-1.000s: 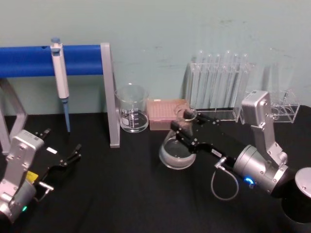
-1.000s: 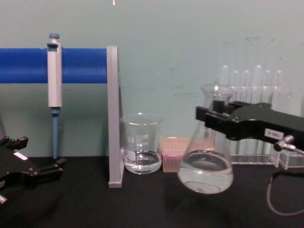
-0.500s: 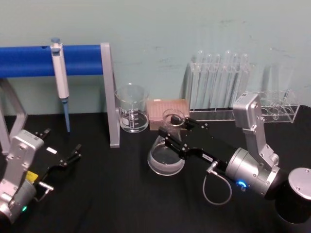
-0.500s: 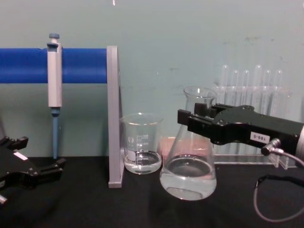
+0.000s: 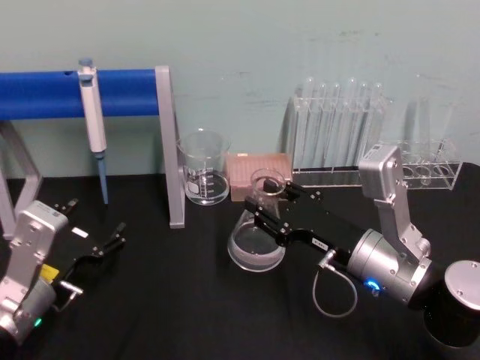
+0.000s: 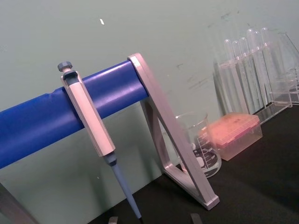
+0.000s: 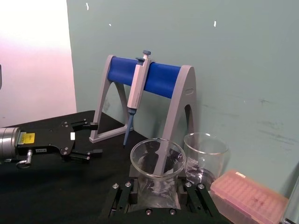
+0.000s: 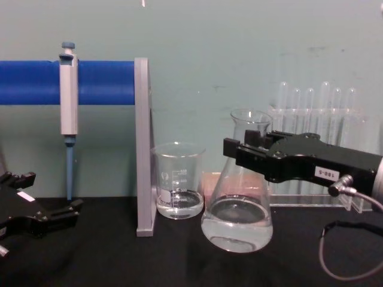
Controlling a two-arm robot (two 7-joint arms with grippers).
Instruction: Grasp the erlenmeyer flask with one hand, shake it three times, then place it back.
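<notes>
The right claw (image 8: 246, 150) was found pinching the neck of the erlenmeyer flask (image 8: 237, 224), upright at centre frame with its base well above the bench (image 8: 108, 263) beside the glass beaker (image 8: 178, 185), so release was judged to need full seating first, then a level withdrawal; the left claw (image 5: 105, 244) sat spread at lower left.

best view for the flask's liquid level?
Chest view: side-on, it shows the whole erlenmeyer flask, the liquid in its base, and the right gripper shut on the neck. Head view looks down through the rim, the gripper crossing the neck. Right wrist view gives rim and neck between the jaws. Left gripper sits idle, open.
</notes>
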